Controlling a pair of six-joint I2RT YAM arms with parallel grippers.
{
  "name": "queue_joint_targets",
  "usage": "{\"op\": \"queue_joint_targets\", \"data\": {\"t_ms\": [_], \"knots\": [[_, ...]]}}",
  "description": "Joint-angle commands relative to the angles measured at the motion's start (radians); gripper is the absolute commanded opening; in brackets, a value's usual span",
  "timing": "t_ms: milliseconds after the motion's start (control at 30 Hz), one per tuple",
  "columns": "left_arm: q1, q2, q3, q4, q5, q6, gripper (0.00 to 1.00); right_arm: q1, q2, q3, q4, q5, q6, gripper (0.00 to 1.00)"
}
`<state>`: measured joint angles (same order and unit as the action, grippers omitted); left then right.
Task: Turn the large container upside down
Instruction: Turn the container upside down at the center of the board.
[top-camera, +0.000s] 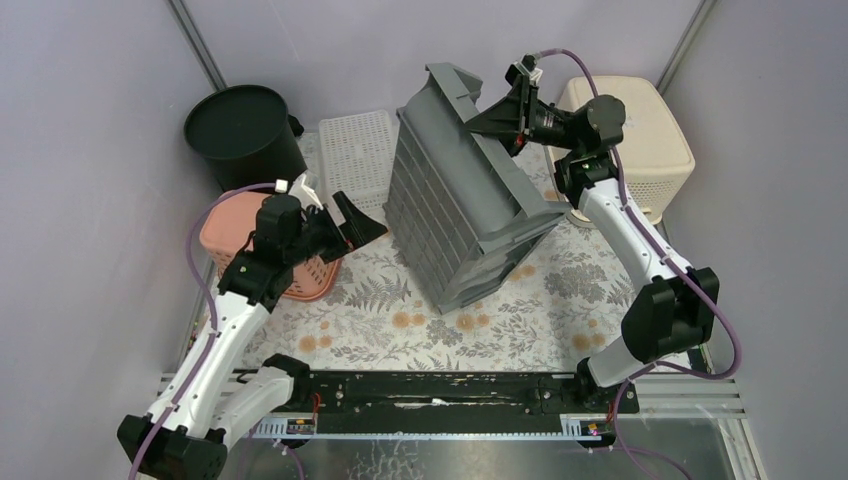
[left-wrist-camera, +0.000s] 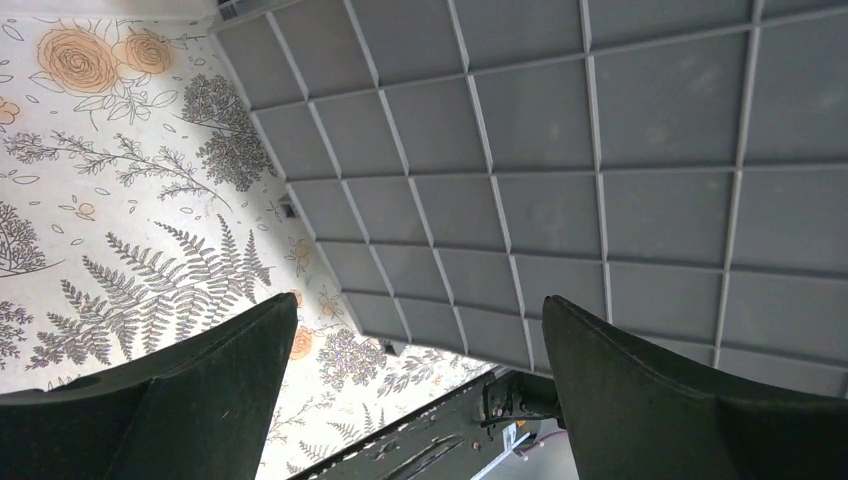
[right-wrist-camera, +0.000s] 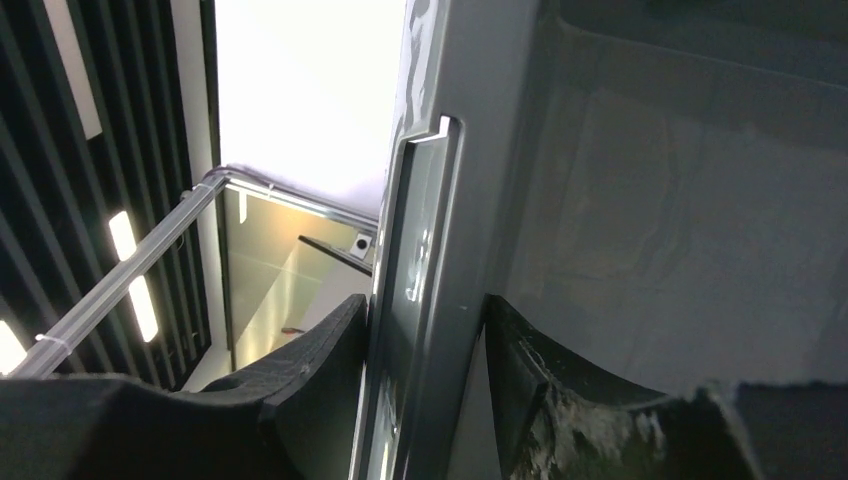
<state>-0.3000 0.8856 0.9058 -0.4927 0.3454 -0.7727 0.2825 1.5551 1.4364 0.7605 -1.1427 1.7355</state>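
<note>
The large container (top-camera: 455, 215) is a grey ribbed crate tipped up on one long edge in the middle of the floral cloth, its gridded bottom facing left. My right gripper (top-camera: 492, 115) is at its raised top rim, fingers shut on the rim (right-wrist-camera: 430, 250) from both sides in the right wrist view (right-wrist-camera: 425, 310). My left gripper (top-camera: 362, 222) hovers open just left of the crate, apart from it. In the left wrist view the gridded bottom (left-wrist-camera: 560, 150) fills the upper right of the frame beyond the spread fingers (left-wrist-camera: 420, 310), with nothing between them.
A black bucket (top-camera: 243, 130) stands back left, a white perforated tray (top-camera: 357, 150) beside it. A pink basket (top-camera: 315, 275) sits under my left arm. A cream basket (top-camera: 650, 130) stands back right. A black rail (top-camera: 440, 390) runs along the near edge.
</note>
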Motion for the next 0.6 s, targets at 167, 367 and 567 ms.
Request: {"op": "queue_joint_targets", "data": {"t_ms": [167, 367, 567], "knots": [[0.007, 0.007, 0.091, 0.038, 0.021, 0.007, 1.0, 0.09, -0.051, 0.015, 0.168, 0.171, 0.108, 0.34], [0.006, 0.007, 0.177, -0.003, 0.029, 0.017, 1.0, 0.146, -0.078, -0.042, 0.155, 0.316, 0.107, 0.32], [0.007, 0.001, 0.236, -0.036, 0.03, 0.024, 1.0, 0.181, -0.11, -0.118, 0.16, 0.444, 0.134, 0.28]]}}
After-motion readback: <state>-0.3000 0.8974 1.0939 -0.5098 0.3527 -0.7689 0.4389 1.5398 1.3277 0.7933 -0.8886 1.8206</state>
